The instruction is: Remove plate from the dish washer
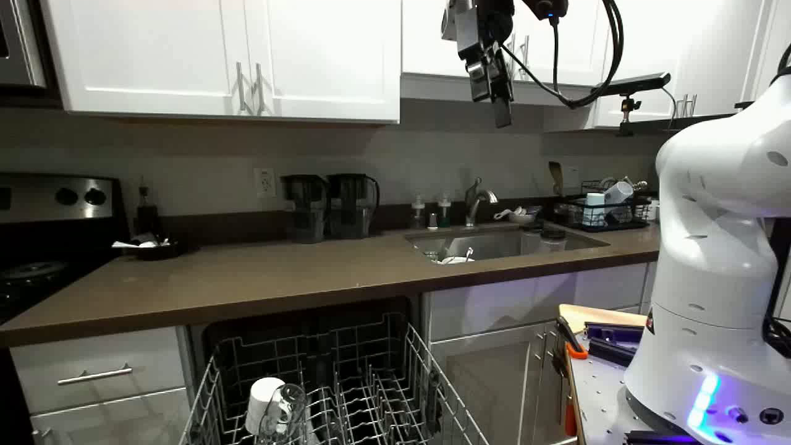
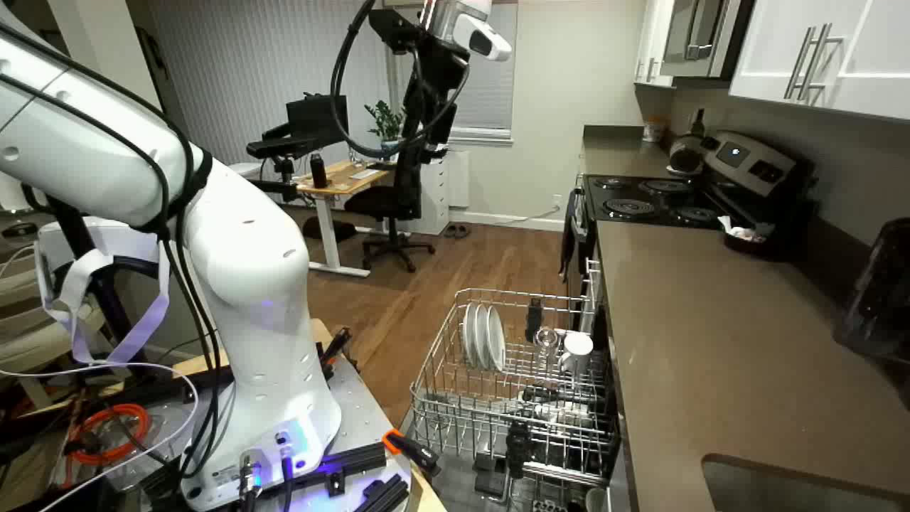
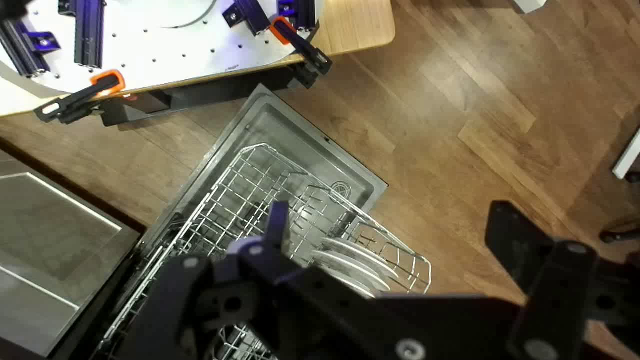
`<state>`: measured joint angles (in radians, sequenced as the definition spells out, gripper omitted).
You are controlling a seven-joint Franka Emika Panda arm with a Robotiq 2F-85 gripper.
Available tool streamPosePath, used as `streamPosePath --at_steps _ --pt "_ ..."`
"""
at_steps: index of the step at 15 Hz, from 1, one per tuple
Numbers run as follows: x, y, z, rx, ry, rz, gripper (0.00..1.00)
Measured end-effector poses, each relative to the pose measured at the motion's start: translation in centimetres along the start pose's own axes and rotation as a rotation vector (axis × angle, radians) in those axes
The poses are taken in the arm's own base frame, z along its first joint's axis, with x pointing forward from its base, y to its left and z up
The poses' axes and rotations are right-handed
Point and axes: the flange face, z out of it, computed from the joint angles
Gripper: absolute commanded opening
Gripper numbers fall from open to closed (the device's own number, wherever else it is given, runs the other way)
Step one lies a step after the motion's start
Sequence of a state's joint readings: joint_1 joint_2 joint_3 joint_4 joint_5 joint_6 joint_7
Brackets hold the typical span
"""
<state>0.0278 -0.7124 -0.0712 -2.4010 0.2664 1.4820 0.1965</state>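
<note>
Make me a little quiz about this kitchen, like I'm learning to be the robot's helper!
1. How many white plates show standing on edge in the dishwasher rack?
2. True or false: in the wrist view, the gripper is open.
3. Which sits beside the clear glass in the rack?
a) faucet
b) white mug
c) water pitcher

Key: 1. three; 2. true; 3. b.

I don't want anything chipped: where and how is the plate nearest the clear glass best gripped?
Probably by the upper rim, from above, the open gripper straddling it: this plate stands on edge in the rack, top uncovered, another plate close on one side only.
</note>
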Motion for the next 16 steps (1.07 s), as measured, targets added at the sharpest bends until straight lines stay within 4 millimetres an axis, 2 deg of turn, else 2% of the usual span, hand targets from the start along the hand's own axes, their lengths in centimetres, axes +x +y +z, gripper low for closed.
streamPosePath --at_steps 10,12,14,16 --pt "0.0 0.0 0.0 0.000 0.000 0.000 1.00" --pt "0.5 0.3 0.2 -0.008 0.000 0.014 1.00" --pt "2.6 1.4 0.8 -0.043 0.017 0.049 1.00" --pt "6.4 2.9 1.6 -0.112 0.043 0.059 1.00"
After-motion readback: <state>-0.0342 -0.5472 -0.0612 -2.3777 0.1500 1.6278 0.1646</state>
